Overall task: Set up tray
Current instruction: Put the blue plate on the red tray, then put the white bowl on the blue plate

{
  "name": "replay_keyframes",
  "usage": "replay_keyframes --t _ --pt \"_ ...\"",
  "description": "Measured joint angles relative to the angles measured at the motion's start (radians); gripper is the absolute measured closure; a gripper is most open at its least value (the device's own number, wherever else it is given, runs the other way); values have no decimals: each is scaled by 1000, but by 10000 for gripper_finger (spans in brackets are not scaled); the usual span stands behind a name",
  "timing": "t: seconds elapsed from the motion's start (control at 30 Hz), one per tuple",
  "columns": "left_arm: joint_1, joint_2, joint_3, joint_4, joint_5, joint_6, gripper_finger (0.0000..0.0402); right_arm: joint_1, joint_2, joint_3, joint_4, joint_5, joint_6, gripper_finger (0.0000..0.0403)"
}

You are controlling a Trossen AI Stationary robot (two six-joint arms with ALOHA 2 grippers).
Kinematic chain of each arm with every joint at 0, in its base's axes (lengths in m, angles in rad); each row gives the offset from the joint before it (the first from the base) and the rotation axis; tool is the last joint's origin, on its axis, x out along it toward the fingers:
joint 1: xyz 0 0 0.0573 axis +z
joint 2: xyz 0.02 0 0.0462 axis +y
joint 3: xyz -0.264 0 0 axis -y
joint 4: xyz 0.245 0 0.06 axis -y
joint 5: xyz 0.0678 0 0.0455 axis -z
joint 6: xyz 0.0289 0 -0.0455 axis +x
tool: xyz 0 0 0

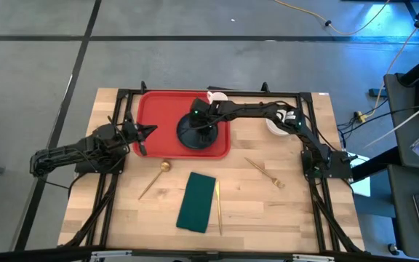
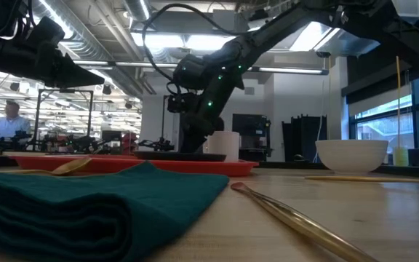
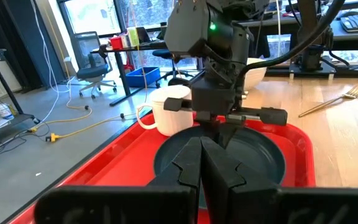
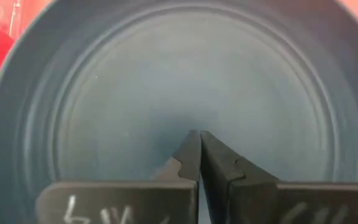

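The red tray [image 1: 158,116] [image 3: 104,168] lies on the wooden table's far middle. A dark round plate [image 1: 195,138] [image 3: 266,155] [image 4: 185,74] sits flat in the tray's right half. My right gripper [image 1: 204,125] [image 4: 197,134] reaches over from the right and points straight down at the plate's middle, fingers shut. My left gripper [image 1: 150,131] [image 3: 201,146] is shut and hovers level over the tray's left part, pointing at the plate. In the low view the right gripper [image 2: 193,142] stands over the plate [image 2: 169,155]. My right gripper has its shut fingertips [image 4: 191,146] at the middle of the plate's well [image 4: 166,118], coming from above and pointing down. Whether the tips rest on the plate or stop just above it, I cannot tell. The plate lies flat in the tray.
A white mug [image 1: 217,94] [image 3: 166,112] stands in the tray's far right corner. A white bowl [image 1: 275,125] [image 2: 351,155] sits right of the tray, under the right arm. Nearer lie a gold spoon [image 1: 155,178], a green napkin [image 1: 197,201], a gold knife [image 1: 218,207] and a gold fork [image 1: 265,173].
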State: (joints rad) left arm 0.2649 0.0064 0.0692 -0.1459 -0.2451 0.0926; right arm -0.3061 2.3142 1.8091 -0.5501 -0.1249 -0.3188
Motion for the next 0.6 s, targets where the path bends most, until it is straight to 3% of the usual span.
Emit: replay_keyframes --t 0.2,0.5,0.6 --pt "0 0 0 0 0 0 397 0 -1 25 -76 1 2 399" --pt "0 0 0 0 -18 25 397 0 -5 297 -702 2 156 376" --pt "0 0 0 0 -30 26 398 6 -5 372 -828 1 179 371"
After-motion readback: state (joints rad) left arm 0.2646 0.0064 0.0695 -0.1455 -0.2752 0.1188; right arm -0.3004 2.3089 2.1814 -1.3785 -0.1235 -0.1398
